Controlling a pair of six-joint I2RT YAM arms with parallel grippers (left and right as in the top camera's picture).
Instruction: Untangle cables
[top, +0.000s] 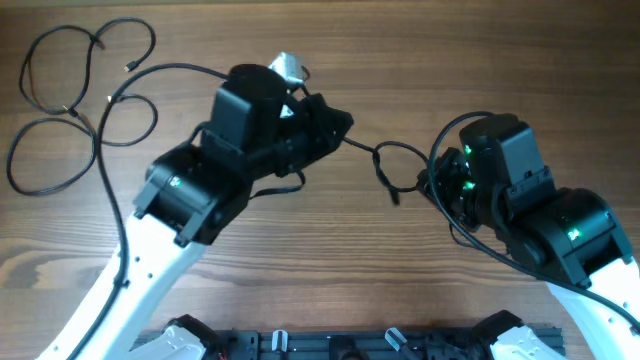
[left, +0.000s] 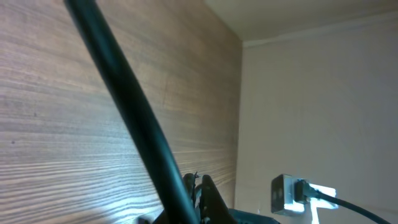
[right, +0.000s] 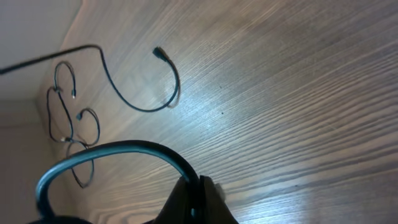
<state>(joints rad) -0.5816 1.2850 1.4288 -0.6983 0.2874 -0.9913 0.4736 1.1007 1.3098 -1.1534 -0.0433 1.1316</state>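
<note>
A thin black cable (top: 386, 150) runs across the table's middle between my two grippers, with a small loop and a loose end hanging toward the front. My left gripper (top: 343, 128) is shut on its left part. In the left wrist view that cable (left: 124, 99) crosses diagonally into the closed left gripper (left: 199, 184). My right gripper (top: 428, 186) is shut on the right part. The cable (right: 124, 145) arcs into the pinched right gripper (right: 198, 186) in the right wrist view. More cables (top: 80, 110) lie in tangled loops at the far left.
A silver-grey object (top: 287, 67) shows just behind the left arm. In the left wrist view a grey box (left: 287, 193) has a cord plugged into it. Another cable with a plug end (right: 147, 107) curves over the wood, beside small loops (right: 65, 118). Thick arm wires run along both arms.
</note>
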